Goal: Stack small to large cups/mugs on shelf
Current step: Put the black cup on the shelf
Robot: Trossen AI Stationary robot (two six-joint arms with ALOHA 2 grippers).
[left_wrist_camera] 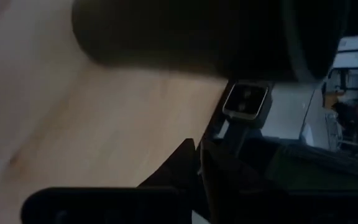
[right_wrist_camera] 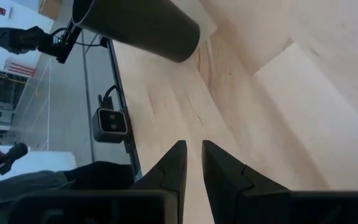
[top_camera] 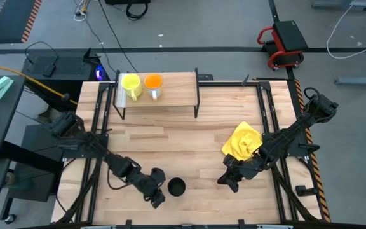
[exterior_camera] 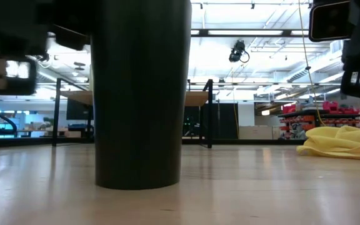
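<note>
2 mugs, yellow [top_camera: 131,84] and orange [top_camera: 153,83], sit on the light-wood shelf [top_camera: 176,92]; tall black cup [top_camera: 176,186] stands beside the narrowed left gripper [top_camera: 157,198]; right gripper [top_camera: 230,182] nearly closed, empty.

tabletop [top_camera: 183,143]: pale wood planks | black cup [exterior_camera: 139,94]: matt | cloth [top_camera: 241,141]: soft

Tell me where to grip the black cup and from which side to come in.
Probably grip the black cup across its plain side wall, about mid-height. It stands upright near the table's front edge, has no visible handle, and tapers toward its base. The left gripper sits just beside it, so come in level from that side.
</note>
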